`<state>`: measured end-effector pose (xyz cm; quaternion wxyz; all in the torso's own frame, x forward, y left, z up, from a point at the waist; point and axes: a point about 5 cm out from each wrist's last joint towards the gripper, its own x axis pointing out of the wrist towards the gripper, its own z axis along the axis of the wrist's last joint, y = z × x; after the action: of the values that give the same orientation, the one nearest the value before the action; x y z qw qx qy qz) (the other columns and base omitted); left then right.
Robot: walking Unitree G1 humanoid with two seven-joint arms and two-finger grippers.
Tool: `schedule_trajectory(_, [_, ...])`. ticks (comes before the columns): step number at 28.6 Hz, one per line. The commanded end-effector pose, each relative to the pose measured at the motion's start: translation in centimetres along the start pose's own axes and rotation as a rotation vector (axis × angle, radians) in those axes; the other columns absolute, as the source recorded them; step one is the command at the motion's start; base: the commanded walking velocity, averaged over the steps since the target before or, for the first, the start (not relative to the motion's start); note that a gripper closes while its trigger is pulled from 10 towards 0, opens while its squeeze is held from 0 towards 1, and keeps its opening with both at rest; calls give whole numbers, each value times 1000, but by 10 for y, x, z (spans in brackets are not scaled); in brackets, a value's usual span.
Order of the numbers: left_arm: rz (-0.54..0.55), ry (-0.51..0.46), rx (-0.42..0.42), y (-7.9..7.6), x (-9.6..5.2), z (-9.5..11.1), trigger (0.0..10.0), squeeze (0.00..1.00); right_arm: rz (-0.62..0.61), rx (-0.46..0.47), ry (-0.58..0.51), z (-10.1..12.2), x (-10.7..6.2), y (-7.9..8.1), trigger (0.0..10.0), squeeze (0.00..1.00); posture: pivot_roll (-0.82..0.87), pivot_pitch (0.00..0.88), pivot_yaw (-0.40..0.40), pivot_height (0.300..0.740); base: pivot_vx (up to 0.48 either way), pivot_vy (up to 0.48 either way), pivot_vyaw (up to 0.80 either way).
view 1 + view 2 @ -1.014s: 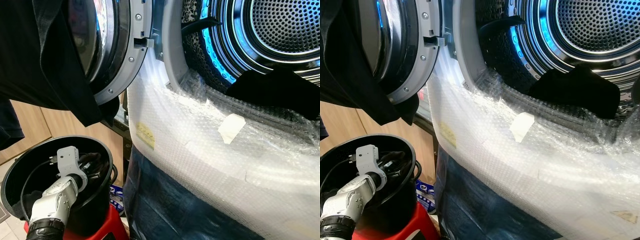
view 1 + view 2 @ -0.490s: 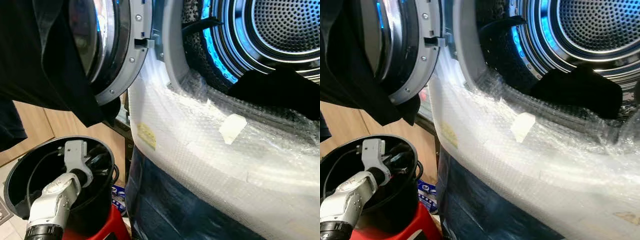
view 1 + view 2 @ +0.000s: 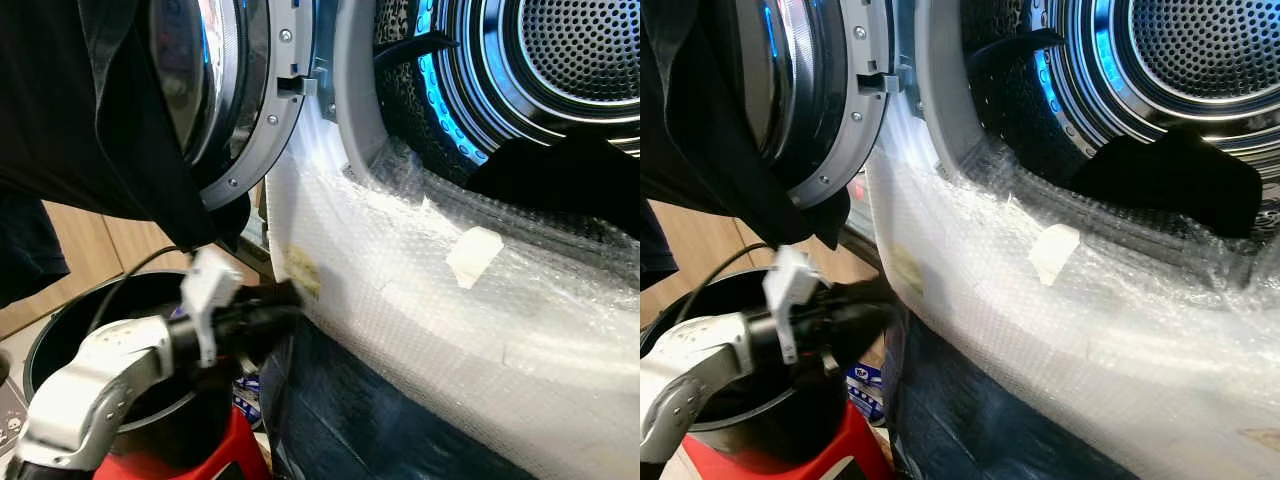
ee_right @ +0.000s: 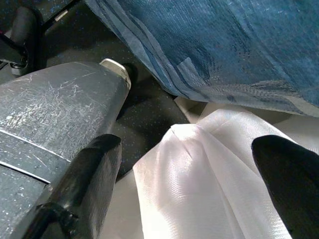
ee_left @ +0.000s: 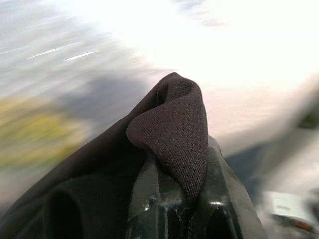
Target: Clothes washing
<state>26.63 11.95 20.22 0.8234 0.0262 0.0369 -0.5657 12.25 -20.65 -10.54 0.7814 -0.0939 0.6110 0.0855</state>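
- The left gripper (image 3: 285,295) has its two black fingers pinched together on a fold of dark cloth (image 5: 172,124). In the left wrist view the mesh fabric bunches up between the fingertips and hangs back toward the wrist.
- That gripper sits just above the rim of the black bucket (image 3: 60,325), which stands on a red stool (image 3: 830,445), and its tips are short of the bubble wrap (image 3: 420,290) that covers the front of the washing machine.
- Above and beyond the gripper is the open drum (image 3: 1200,50), lit blue, with another dark garment (image 3: 1170,180) lying on its lower lip.
- The round door (image 3: 240,100) stands open above the gripper, with black clothing (image 3: 90,110) draped over it.
- Between the gripper and the drum rises the wrapped front with a strip of tape (image 3: 472,255) on it.
- The right gripper (image 4: 189,169) hangs low with its fingers spread wide and holding nothing, over white cloth (image 4: 199,184) and blue fabric (image 4: 224,45).
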Motion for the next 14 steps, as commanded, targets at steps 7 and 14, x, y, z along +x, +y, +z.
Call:
schedule_trajectory(7, [-308,-3,30,-26,43,5,0,0,13,-1,-5,4,1,4,10000,0,61,46,-77,740,0,0,0])
schedule_trajectory(14, [-438,-48,44,-44,76,13,0,0,13,3,-8,5,1,5,10000,0,47,41,-67,740,0,0,0])
